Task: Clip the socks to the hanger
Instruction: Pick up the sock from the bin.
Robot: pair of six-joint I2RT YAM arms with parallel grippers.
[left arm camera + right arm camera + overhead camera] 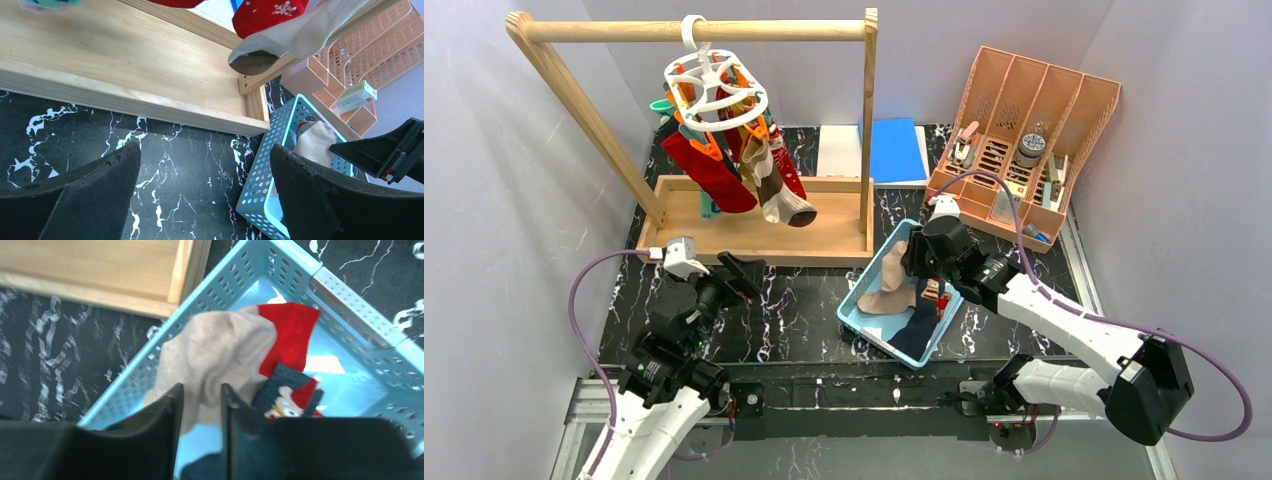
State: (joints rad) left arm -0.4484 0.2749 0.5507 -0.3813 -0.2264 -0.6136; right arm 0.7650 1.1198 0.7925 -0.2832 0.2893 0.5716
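The left hand (746, 272) hangs over the desk (804, 310) toward its left edge, just in front of the wooden frame (694, 31). Its fingers are spread wide and hold nothing. The right hand (199, 390) reaches down into the blue basket (280, 260), which sits by the desk's near edge, right of the middle. Its fingers stand narrow with a fold of the beige sock (215, 350) between them — whether they actually pinch it I cannot tell. A red sock (292, 330) and a navy patterned sock (287, 390) lie in the basket beside it. The hanger (716, 90) hangs by its hook from the frame's top rail, toward the desk's far left corner — a long red sock (709, 175) and a brown-toed sock (779, 200) dangle from its clips.
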